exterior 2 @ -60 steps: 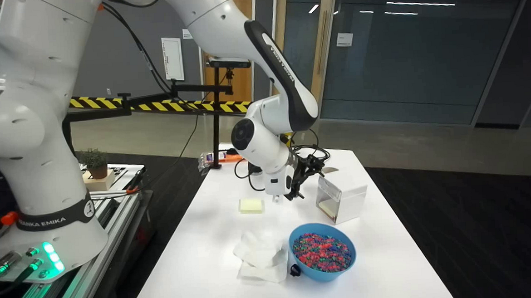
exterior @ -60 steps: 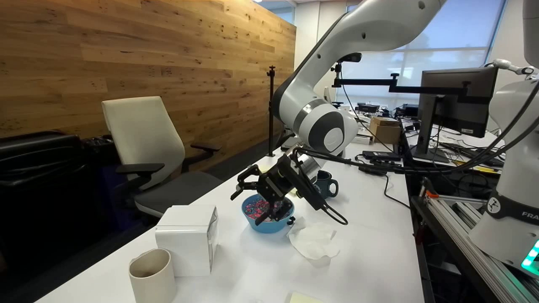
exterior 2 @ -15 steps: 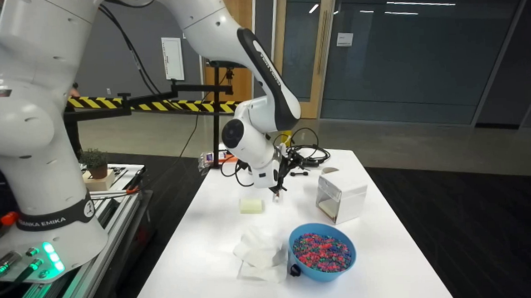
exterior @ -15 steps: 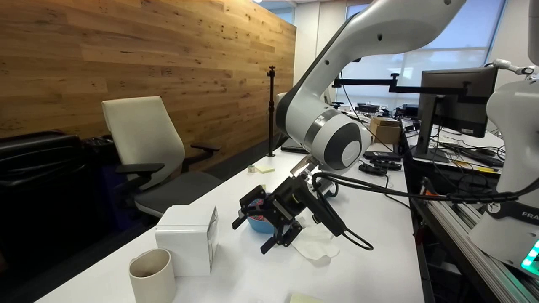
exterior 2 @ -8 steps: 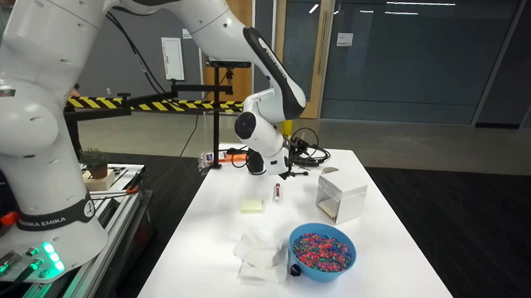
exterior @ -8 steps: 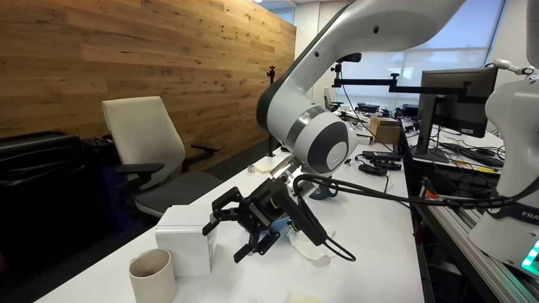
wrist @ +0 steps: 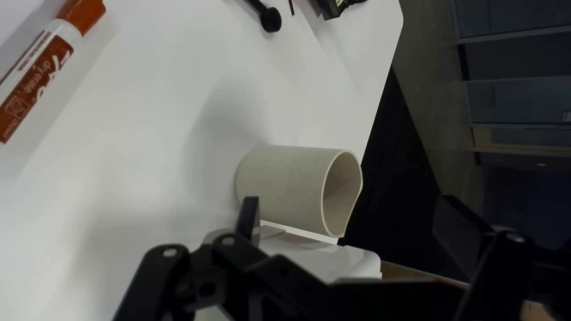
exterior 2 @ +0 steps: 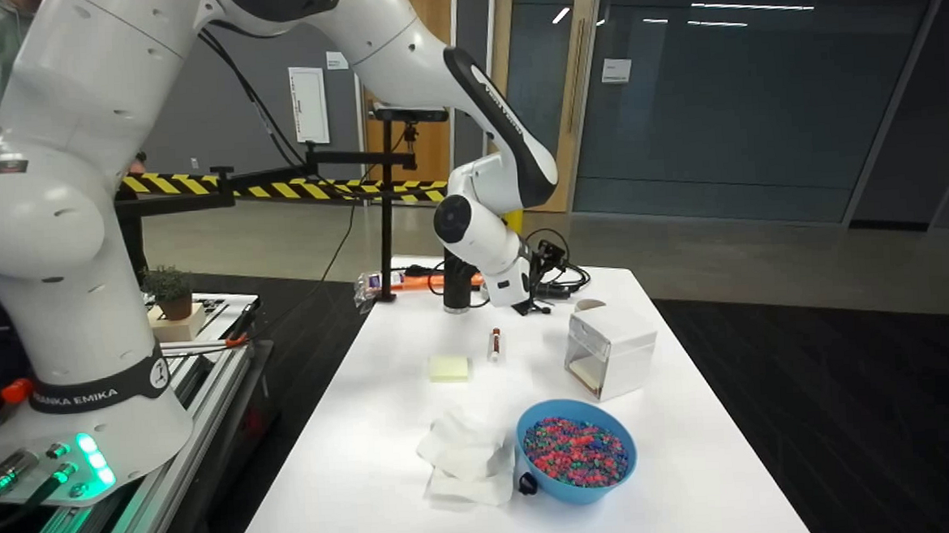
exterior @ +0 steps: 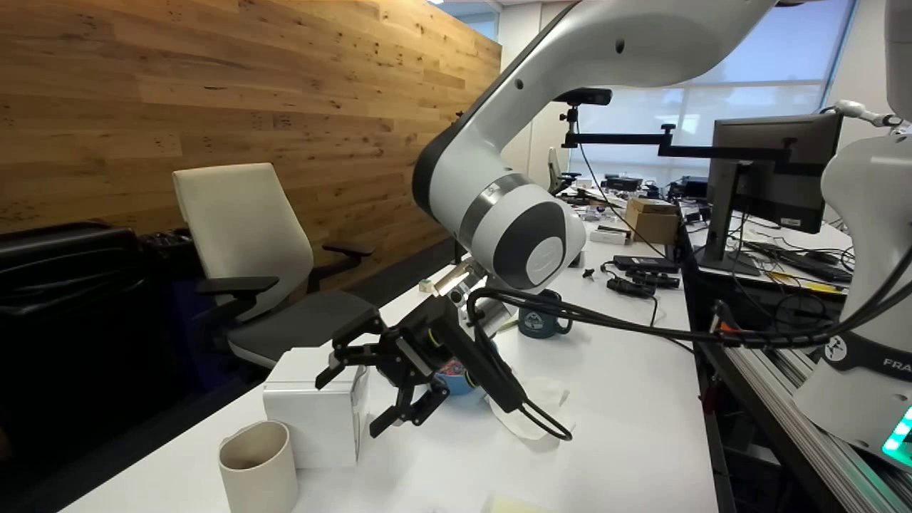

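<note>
In an exterior view, the gripper [exterior: 344, 411] has shifted toward 8 o'clock, now partly masking the white box [exterior: 310, 431]. In an exterior view, the marker [exterior 2: 495, 345], mostly hidden before, lies exposed.

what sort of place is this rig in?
Probably an office doubling as a robotics lab: office chair, monitor, and a yellow-black striped barrier beyond the robot arm.
</note>
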Controlling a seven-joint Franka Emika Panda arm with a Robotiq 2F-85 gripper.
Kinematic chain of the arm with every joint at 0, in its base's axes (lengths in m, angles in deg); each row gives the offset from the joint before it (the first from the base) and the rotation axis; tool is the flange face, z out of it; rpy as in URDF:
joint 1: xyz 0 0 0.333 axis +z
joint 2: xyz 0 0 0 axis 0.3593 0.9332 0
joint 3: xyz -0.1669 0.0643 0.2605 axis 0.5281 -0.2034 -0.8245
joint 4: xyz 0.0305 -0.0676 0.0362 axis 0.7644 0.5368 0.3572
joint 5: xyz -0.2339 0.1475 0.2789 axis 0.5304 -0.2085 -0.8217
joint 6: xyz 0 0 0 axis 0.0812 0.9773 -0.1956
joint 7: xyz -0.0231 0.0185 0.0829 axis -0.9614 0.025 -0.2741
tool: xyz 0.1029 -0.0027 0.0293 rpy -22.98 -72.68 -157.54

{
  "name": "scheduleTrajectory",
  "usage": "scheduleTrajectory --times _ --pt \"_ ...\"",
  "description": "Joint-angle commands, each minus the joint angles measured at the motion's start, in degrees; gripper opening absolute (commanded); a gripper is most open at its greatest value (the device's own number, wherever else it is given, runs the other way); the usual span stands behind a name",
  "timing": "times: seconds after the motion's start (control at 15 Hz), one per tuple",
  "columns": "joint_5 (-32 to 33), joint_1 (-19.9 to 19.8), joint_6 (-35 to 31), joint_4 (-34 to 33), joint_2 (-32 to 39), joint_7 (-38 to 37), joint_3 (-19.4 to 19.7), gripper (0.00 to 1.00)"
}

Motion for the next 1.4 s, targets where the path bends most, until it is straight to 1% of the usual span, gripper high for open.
scheduleTrajectory --times 0.0,0.33,0.67,1.07,1.27,1.33 --pt "0.0 0.0 0.0 0.0 0.0 0.0 0.0 1.00" --pt "-0.8 -0.6 -0.2 -1.5 0.1 0.1 1.4 1.00" --pt "-0.1 -1.7 -0.7 -2.2 0.4 -0.7 2.7 1.00" --pt "2.1 -4.1 -0.5 -0.7 -0.6 -1.0 4.9 1.00" --pt "3.8 -5.4 1.2 2.3 -1.7 0.4 5.8 1.00" --pt "5.1 -6.0 1.3 3.5 -2.5 -0.3 5.6 1.00"
